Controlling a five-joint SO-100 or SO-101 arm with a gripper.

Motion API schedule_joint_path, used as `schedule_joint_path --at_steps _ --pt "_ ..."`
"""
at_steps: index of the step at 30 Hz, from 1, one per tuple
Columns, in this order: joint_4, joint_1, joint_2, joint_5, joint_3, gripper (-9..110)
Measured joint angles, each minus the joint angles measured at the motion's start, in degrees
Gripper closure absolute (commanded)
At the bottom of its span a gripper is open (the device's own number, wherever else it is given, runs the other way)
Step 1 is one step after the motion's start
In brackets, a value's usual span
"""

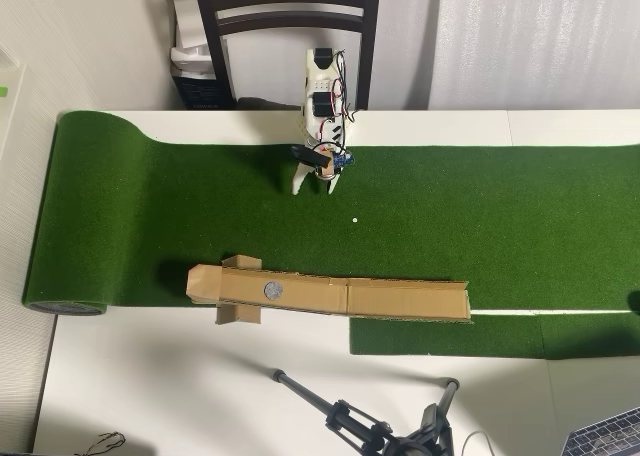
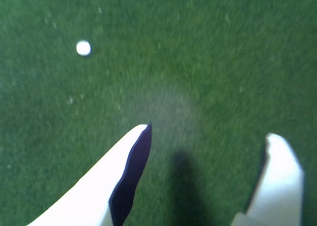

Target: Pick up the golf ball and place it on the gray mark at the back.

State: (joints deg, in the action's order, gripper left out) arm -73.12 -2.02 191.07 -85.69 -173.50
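Note:
No golf ball shows in either view. The gray mark (image 1: 273,290) is a small round disc set in the long brown cardboard strip (image 1: 400,298) at the near edge of the green turf. My gripper (image 1: 318,184) hangs over the turf at the far side, well away from the strip. In the wrist view the gripper (image 2: 209,129) is open, its two white fingers (image 2: 104,186) apart, with only bare turf between them. A tiny white dot (image 1: 354,219) lies on the turf to the right of the gripper in the top view; the dot (image 2: 83,48) sits upper left in the wrist view.
The green turf mat (image 1: 520,206) covers a white table (image 1: 150,386), rolled up at its left end (image 1: 66,306). A dark chair (image 1: 290,16) stands behind the arm. A black tripod (image 1: 370,426) and a laptop corner (image 1: 610,436) lie at the near edge.

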Motion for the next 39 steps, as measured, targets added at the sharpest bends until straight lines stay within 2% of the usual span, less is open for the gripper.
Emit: schedule_joint_path --at_steps 8,15,39 --pt "-1.8 0.0 0.6 -2.1 0.0 93" --pt "-2.0 0.0 0.5 -2.1 -1.5 101" --pt "-1.5 0.0 0.9 -2.1 -4.7 101"
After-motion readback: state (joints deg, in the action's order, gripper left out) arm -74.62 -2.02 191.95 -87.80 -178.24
